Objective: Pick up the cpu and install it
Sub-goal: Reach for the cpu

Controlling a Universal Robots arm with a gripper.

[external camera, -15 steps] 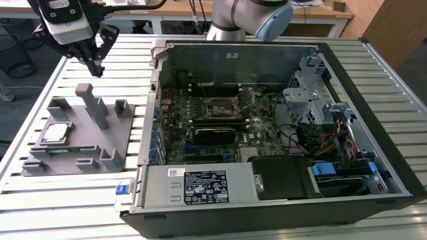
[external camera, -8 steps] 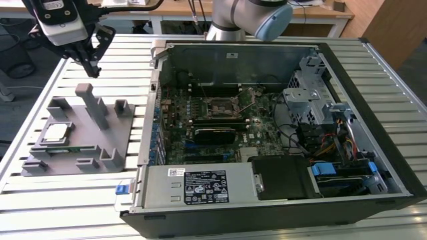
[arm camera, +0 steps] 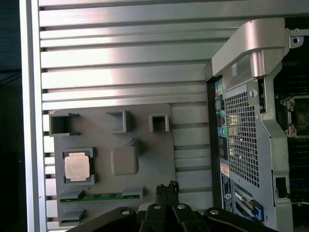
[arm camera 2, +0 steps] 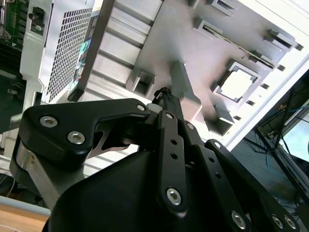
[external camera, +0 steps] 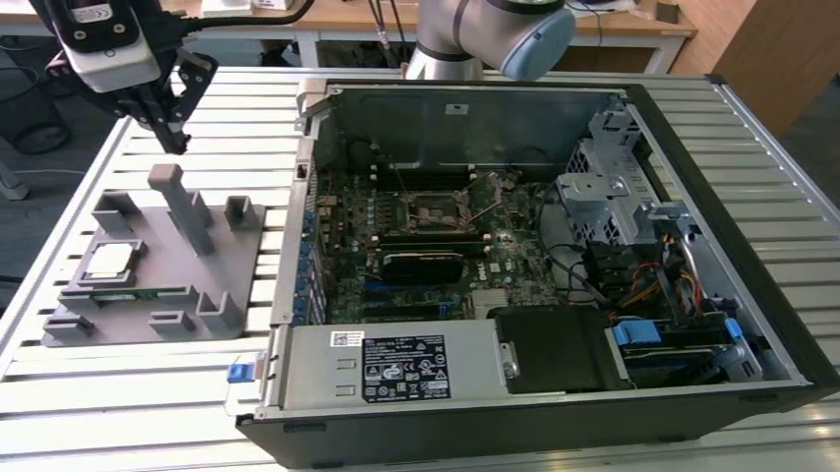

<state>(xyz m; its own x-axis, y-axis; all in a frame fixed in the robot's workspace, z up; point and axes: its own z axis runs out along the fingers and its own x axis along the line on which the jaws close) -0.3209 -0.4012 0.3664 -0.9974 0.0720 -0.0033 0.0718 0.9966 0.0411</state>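
A grey fixture point(external camera: 168, 273) lies on the slatted tabletop point(external camera: 132, 393), and everything else is placed from it. The cpu point(external camera: 109, 260) sits flat in a framed recess near one edge of the fixture, metal top up. The frame seems meant to keep the chip square so it can be gripped repeatably. A green memory stick point(external camera: 132, 293) lies on edge in a slot just beside that recess.

The hand point(external camera: 172, 146) hangs above the fixture, over its tall post point(external camera: 177, 206) rather than over the chip. Its fingers are drawn together and carry nothing, with tips pointing down, so the cpu is not yet grasped.

The open computer case point(external camera: 473, 128) stands just beside the fixture, on the exterior view's right, with its motherboard socket point(external camera: 434, 211) exposed.
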